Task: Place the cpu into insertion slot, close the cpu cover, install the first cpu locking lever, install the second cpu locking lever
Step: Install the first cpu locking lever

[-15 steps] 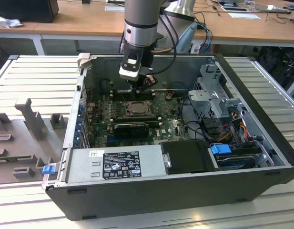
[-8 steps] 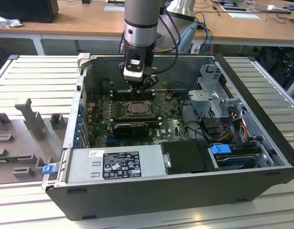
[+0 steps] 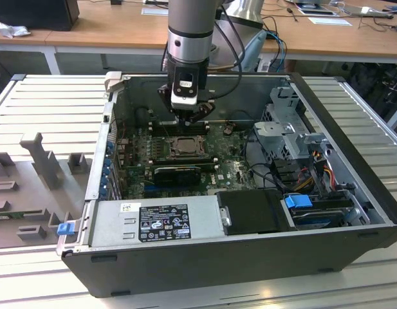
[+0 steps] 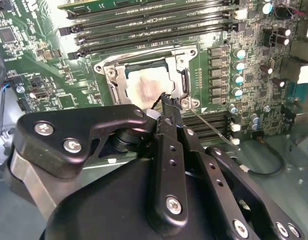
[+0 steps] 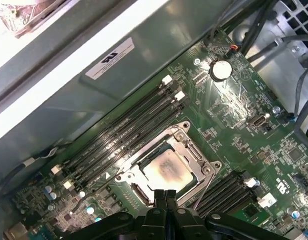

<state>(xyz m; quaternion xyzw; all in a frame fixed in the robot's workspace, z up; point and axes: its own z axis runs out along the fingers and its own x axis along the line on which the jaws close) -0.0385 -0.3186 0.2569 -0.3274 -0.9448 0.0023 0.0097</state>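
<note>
Jaws pressed together, nothing seen held | cpu (image 5: 166, 170) just ahead of tips | cpu cover (image 4: 115, 80) lying flat around cpu

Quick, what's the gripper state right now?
Gripper: closed, fingertips together at the edge of the cpu cover; nothing visibly held.

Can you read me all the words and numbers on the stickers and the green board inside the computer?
Big label on the grey power supply: print too small to read.
Small white sticker beside it: too small to read.
White sticker on the case wall, first wrist view: cannot make it out.
White print on the green motherboard: too small to read.
</note>
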